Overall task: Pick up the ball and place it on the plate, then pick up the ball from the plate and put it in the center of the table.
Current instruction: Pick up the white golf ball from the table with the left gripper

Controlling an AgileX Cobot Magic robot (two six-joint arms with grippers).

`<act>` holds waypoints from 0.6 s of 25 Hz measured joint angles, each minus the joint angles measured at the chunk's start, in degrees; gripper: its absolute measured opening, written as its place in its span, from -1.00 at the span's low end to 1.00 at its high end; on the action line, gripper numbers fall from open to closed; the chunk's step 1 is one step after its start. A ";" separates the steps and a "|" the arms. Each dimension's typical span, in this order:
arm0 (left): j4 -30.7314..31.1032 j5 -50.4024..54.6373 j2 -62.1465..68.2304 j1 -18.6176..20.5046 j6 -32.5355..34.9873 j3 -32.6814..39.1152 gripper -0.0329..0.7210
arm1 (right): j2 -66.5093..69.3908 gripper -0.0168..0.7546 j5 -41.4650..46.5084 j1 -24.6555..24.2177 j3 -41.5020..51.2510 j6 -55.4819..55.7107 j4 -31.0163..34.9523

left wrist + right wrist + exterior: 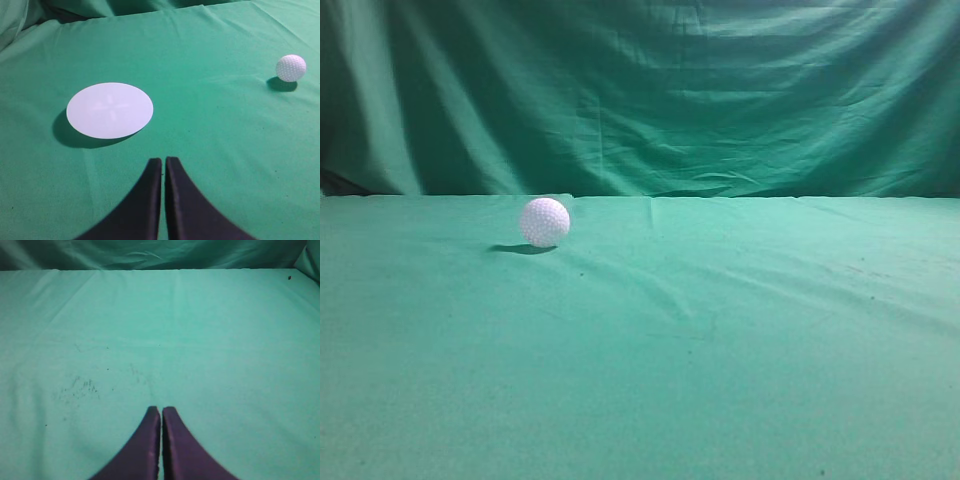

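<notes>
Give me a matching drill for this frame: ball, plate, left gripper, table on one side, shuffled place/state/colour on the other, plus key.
Things:
1. ball
2. plate
3. left gripper
4. table

Descriptions:
A. green cloth cover, slightly wrinkled
B. shut, holding nothing
C. white, dimpled, resting on the cloth apart from the other white item
D. flat white disc, nothing on it

Pairs: 1-C, 2-D, 3-B, 4-A

ball [544,221] on table [720,350], left of centre | plate [110,110] on table, well left of ball
</notes>
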 joint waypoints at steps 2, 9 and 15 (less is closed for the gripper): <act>0.00 0.00 0.00 0.00 0.00 0.00 -0.91 | 0.00 -0.96 0.00 0.00 0.00 0.00 0.00; 0.00 0.00 0.00 0.00 -0.12 0.00 -0.91 | 0.00 -0.96 0.00 0.00 0.00 0.00 0.00; 0.00 0.00 0.00 0.00 -0.12 0.00 -0.91 | 0.00 -0.96 0.00 0.00 0.00 0.00 0.00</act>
